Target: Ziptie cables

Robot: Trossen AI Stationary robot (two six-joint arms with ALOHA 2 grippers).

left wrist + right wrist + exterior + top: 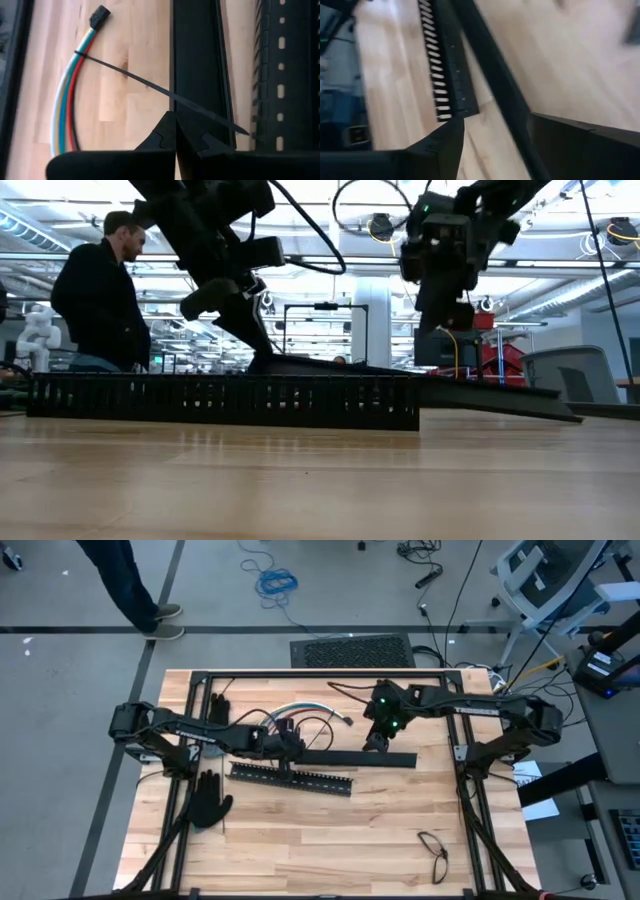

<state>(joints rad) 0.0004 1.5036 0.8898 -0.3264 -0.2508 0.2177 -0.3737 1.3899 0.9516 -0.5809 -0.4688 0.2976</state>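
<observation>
on your left, the glove [207, 799] lies flat at about eight o'clock on the table [330, 840], out of the working area. the left gripper [176, 131] has its fingers pressed together on the edge of the plain bar. a ziptie [160, 91] lies loose across the bar, its tip free, and is looped around the cables near their black plug end. the left gripper's hold keeps the plain bar's end raised off the table. in the high view the cables [295, 712] sit at about eleven o'clock from the table's centre, arching just beyond the left gripper [290, 745], whose arm reaches in low from nine o'clock with the wrist tipped down toward the wood.

the slotted bar [292, 778] and the plain bar [355, 759] lie near the centre, at six o'clock of the cables; the left fingers rest right over the plain bar.

the right gripper [495, 132] hangs above the plain bar at about one o'clock, fingers spread and empty, arm coming in from three o'clock with the wrist pointing down. it seems about to grasp the plain bar next.

a pair of eyeglasses [434, 849] lies at five o'clock, untouched.
</observation>
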